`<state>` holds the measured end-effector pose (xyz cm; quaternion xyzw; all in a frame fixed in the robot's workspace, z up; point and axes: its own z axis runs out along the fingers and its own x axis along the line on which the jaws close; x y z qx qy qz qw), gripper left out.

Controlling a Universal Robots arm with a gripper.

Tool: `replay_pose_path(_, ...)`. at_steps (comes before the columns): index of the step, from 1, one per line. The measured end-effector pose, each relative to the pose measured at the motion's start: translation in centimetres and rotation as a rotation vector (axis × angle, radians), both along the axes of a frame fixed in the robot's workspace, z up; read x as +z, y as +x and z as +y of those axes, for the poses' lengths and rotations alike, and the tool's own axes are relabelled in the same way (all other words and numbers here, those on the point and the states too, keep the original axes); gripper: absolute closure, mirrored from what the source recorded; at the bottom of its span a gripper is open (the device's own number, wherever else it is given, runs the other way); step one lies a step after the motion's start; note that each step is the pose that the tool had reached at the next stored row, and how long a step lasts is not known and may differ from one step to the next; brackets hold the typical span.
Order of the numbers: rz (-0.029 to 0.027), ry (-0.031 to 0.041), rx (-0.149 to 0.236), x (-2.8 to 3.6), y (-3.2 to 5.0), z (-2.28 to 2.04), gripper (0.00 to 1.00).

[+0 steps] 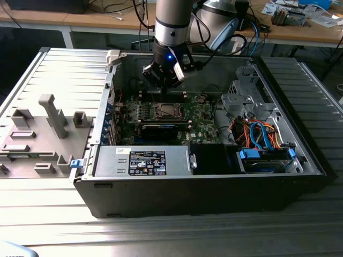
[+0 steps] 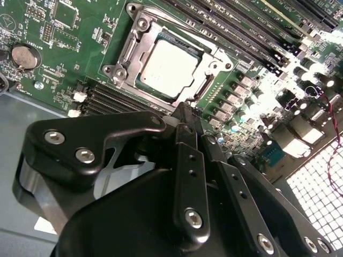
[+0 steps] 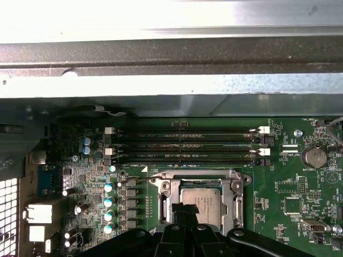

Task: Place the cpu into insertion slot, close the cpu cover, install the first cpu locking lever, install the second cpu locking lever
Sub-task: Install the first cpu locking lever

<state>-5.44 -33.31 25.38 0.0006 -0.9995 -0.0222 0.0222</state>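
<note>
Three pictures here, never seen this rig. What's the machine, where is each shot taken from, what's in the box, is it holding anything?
The machine is a single robot arm with a gripper at its tip, seen in the exterior view reaching down into an open computer case that lies on a metal table. That view comes from a camera off the arm. The two wrist views come from cameras riding on the arm, looking past the black fingers at the green motherboard.

In the case there is also a power supply and a bundle of coloured cables.

In both wrist views the cpu already sits in the insertion slot, with the cpu cover framing it. The fingers are together just above the socket's edge, and nothing is visibly held between them.

A grey parts fixture stands at the exterior view's left.
</note>
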Motion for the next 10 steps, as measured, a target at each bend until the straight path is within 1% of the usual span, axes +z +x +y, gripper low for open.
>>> replay_pose_path(10, 0.0, 0.0085, 0.0, 0.0, 0.0, 0.0, 0.89)
